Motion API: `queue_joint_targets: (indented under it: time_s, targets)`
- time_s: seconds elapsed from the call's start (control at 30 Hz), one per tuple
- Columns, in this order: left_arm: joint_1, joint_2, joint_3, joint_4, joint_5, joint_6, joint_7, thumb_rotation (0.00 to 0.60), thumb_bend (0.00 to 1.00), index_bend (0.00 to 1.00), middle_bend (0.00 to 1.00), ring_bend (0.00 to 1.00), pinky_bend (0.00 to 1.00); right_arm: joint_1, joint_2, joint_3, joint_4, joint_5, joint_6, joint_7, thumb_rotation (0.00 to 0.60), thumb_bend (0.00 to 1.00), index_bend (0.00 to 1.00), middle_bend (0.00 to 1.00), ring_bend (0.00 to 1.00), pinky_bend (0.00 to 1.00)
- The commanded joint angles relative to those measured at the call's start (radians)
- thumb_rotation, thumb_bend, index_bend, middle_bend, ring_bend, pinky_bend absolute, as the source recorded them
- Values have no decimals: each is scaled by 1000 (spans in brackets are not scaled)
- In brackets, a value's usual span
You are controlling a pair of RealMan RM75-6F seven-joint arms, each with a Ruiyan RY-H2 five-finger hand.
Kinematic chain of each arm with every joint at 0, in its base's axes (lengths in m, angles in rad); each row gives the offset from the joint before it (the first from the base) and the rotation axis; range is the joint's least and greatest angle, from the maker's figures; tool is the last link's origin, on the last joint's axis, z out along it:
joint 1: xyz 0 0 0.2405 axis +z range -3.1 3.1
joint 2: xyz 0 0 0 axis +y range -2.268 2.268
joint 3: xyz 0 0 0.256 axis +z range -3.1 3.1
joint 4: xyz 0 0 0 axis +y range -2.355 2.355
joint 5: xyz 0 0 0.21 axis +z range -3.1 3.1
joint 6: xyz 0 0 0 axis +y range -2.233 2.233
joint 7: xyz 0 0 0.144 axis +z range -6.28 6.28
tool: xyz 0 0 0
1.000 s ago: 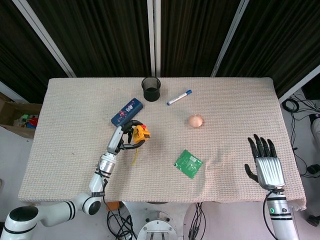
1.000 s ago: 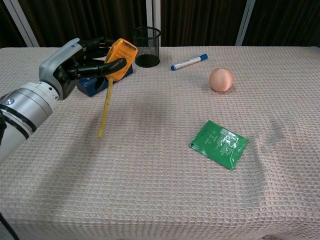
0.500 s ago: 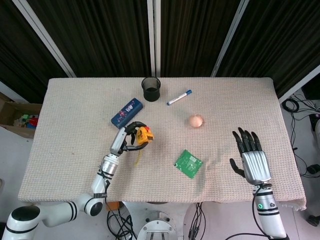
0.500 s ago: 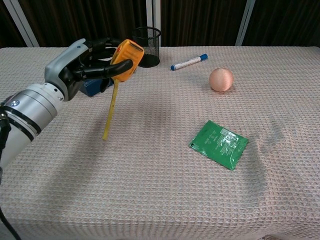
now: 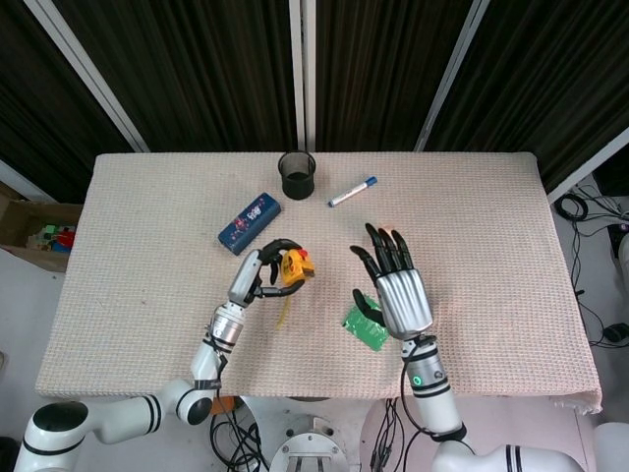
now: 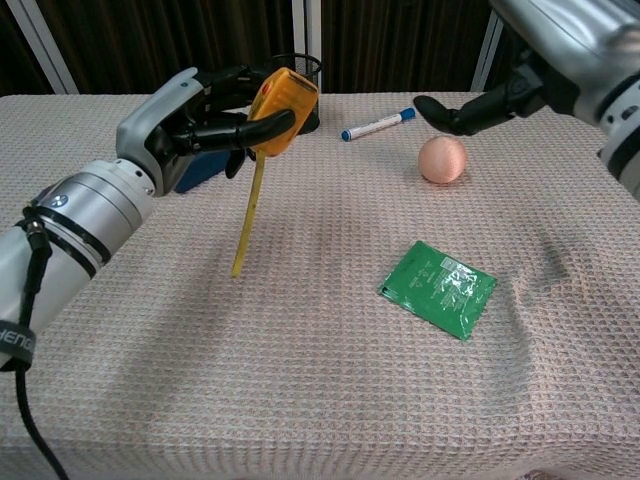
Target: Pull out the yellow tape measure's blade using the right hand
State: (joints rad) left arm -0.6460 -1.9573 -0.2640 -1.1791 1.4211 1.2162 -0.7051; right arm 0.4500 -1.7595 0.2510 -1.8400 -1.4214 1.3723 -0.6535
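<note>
My left hand [image 5: 257,278] [image 6: 195,128] grips the yellow tape measure [image 5: 295,266] [image 6: 282,98] and holds it up above the table. A short length of yellow blade [image 6: 248,212] [image 5: 283,309] hangs straight down from the case. My right hand [image 5: 393,286] is raised over the middle of the table with its fingers spread and nothing in it. It hovers to the right of the tape measure, apart from it. In the chest view its dark fingers [image 6: 478,105] and part of the silver arm show at the upper right.
A green packet [image 5: 364,328] [image 6: 438,287] lies partly under my right hand. An orange ball [image 6: 442,158], a blue-capped marker [image 5: 352,191] [image 6: 377,124], a black mesh cup [image 5: 297,174] [image 6: 302,72] and a dark blue box [image 5: 249,222] stand farther back on the woven tablecloth [image 5: 147,265].
My right hand has swung from the table's right edge to the middle, toward the tape measure. My left hand has carried the tape measure a little rightward and higher.
</note>
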Motion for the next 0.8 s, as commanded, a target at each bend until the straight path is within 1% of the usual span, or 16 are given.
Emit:
queue_joint_targets:
  time_s: [0.03, 0.17, 0.33, 0.8]
  targets:
    - [-4, -3, -3, 0, -1, -1, 0, 600, 420, 680, 736, 646, 774, 52, -76, 48, 32, 50, -23, -37, 600, 296, 261, 18, 0, 0]
    - [-12, -11, -10, 2, -4, -4, -2, 600, 419, 680, 736, 646, 771, 81, -133, 77, 64, 83, -17, -51, 600, 299, 305, 30, 0, 0]
    - [-19, -16, -14, 5, -5, -9, -6, 600, 420, 680, 736, 646, 773, 106, -163, 92, 85, 112, -27, -43, 600, 312, 342, 38, 0, 0]
    - [-18, -16, -9, 3, -11, -11, -1, 600, 420, 680, 736, 646, 774, 136, -200, 86, 142, 103, -3, 3, 600, 327, 413, 64, 0, 0]
